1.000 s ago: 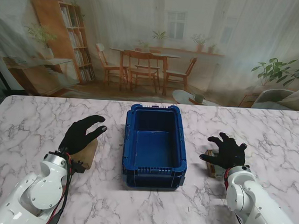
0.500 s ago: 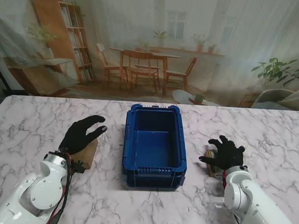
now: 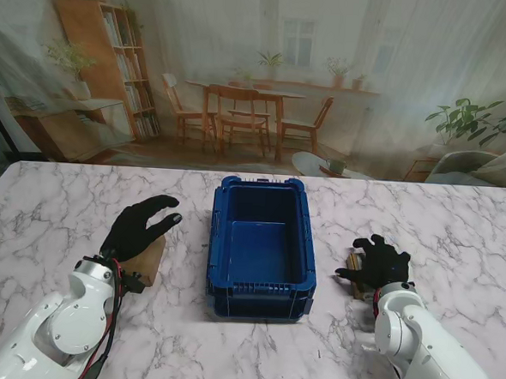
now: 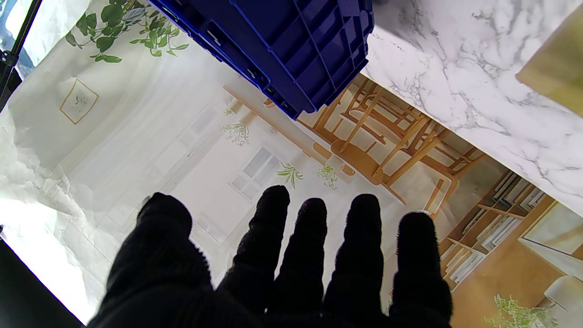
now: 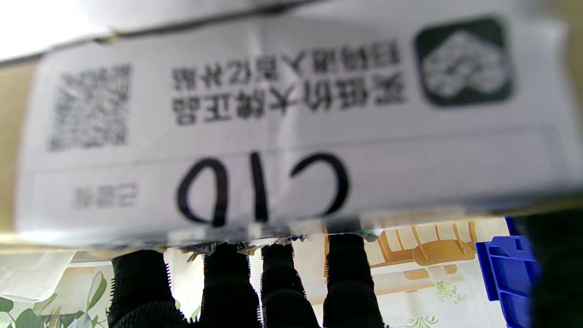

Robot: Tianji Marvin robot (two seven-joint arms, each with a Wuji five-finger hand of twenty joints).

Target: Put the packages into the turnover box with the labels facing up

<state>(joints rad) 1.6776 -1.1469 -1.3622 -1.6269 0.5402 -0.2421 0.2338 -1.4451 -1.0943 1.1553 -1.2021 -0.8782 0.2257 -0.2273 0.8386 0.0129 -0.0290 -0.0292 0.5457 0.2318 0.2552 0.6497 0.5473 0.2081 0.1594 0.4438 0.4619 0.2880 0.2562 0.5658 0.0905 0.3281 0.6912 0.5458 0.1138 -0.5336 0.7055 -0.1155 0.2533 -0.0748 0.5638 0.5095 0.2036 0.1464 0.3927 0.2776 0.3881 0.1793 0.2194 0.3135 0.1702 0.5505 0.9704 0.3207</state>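
Stand view: one blue turnover box [image 3: 263, 247] is sitting mid-table, long axis running away from me, bare marble [image 3: 54, 203] flanking it. Two packages: one [image 3: 152, 258] under my spread, empty left hand [image 3: 139, 227]; one [image 3: 357, 273] beneath my right hand [image 3: 377, 262]. Right wrist view: fingers [image 5: 227, 284] are curling at the label [image 5: 282, 123]; grasp unclear.

We are working in a staged test room: a marble-look table [image 3: 46, 203] fronting a printed dining-room backdrop [image 3: 268, 79].

Blue turnover box [image 3: 263, 248] on marble table [image 3: 45, 211], between left hand [image 3: 139, 227] and right hand [image 3: 377, 264].
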